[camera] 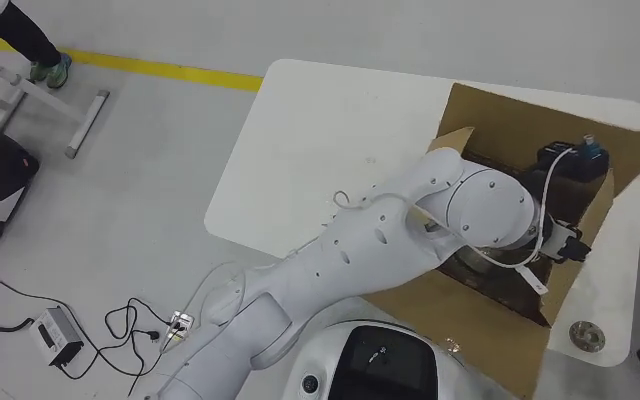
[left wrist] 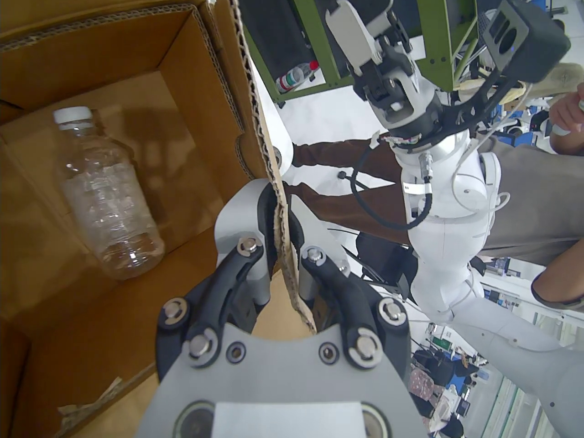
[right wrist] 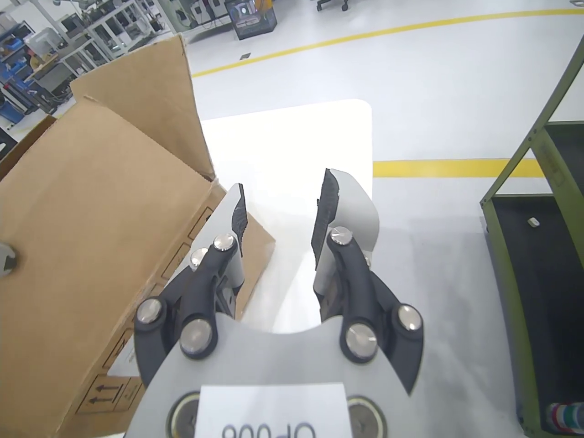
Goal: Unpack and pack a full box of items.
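Currently the open cardboard box (camera: 500,120) stands toward the right end of the white table (camera: 330,150), with its flaps folded outward and one flap reaching past the table's near edge. The left arm stretches across the near edge into the box. In the left wrist view, the left gripper (left wrist: 276,202) is clenched on the box's upper rim, with the corrugated cardboard edge pinched between its two fingers (left wrist: 237,216). Inside the box (left wrist: 114,38) is a clear, empty plastic bottle (left wrist: 109,193) with a white cap, close to an inner corner on the cardboard floor. Whether it stands or lies I cannot tell.

The right gripper (right wrist: 285,193) hangs above the table (right wrist: 292,138) just beside the box's outer wall (right wrist: 91,184). Its jaws are spread apart with nothing between them. The same gripper (left wrist: 365,47) shows beyond the rim in the left wrist view.

A green metal cart (right wrist: 524,230) stands on the floor off the table's right edge.
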